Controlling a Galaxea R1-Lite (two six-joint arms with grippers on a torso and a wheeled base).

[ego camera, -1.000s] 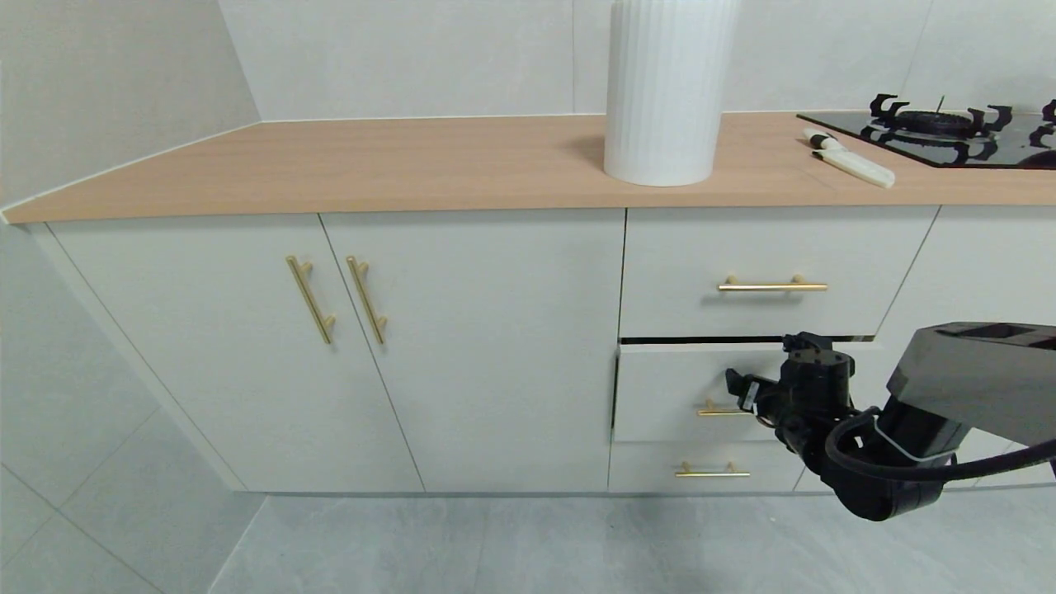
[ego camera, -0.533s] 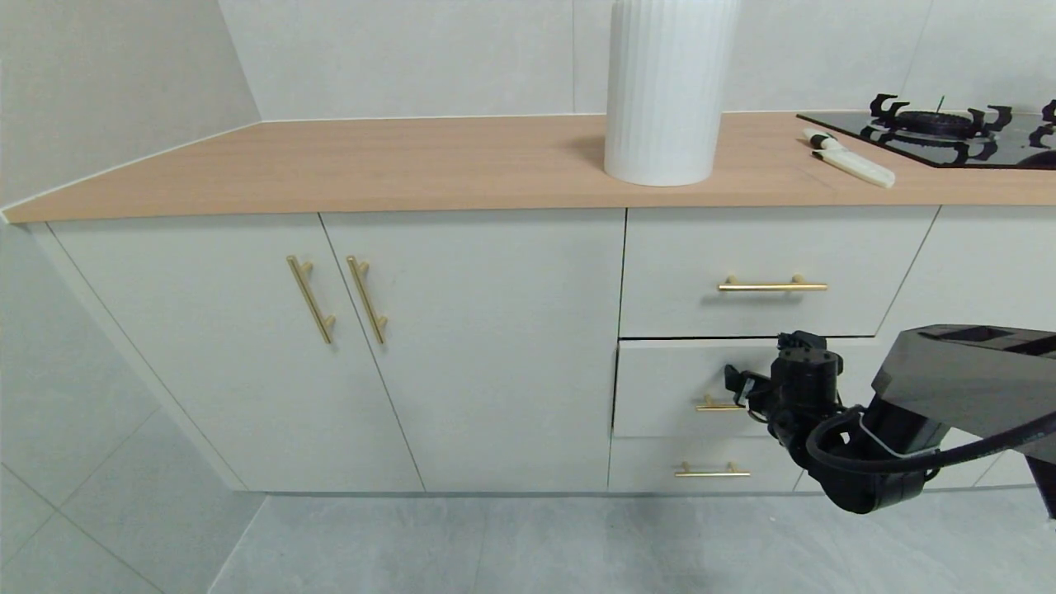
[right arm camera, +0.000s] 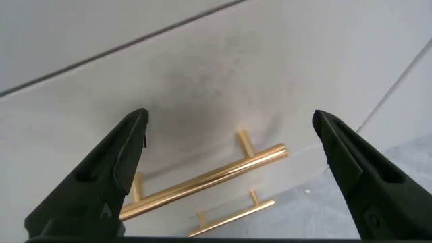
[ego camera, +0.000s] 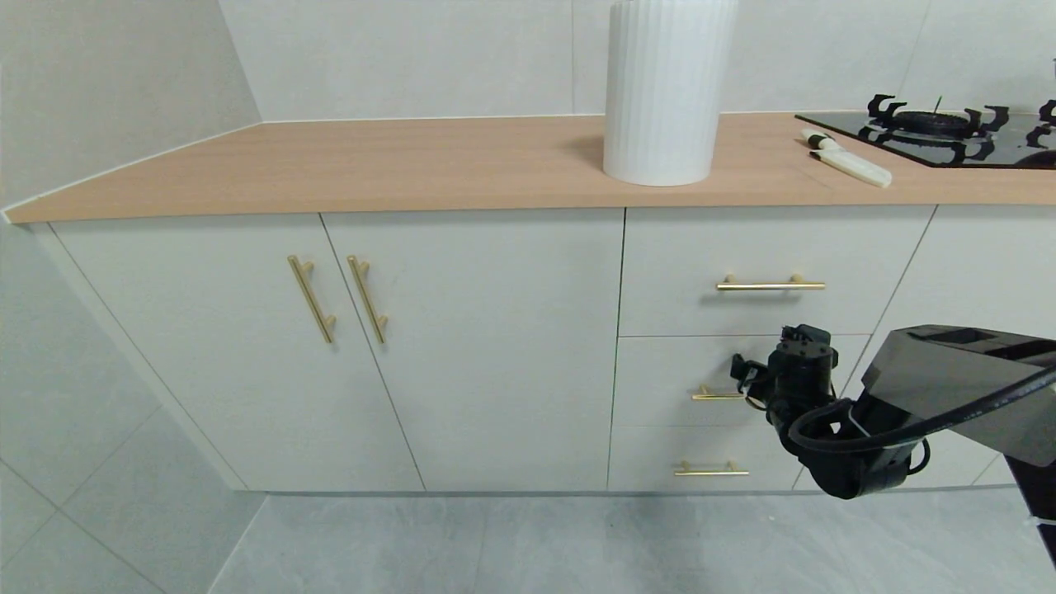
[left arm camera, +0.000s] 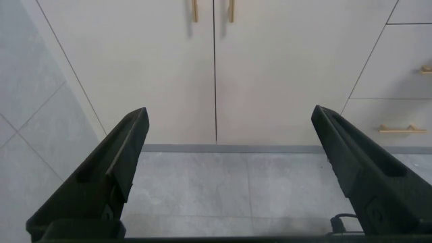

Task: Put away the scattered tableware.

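Head view: R gripper (ego camera: 742,375) by handle (ego camera: 714,397)

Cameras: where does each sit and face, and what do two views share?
Head view: on the head, facing forward-down at countertop and cabinet doors; right arm lower right.
Left wrist view: faces cabinet doors and floor between open jaws.
Right wrist view: faces middle drawer handle between open jaws.
Shared: that handle, head and right wrist views.

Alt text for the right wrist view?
The open right pincer faces a white drawer front, with a gold bar handle just ahead of it, not gripped. A second gold handle shows on the drawer below.
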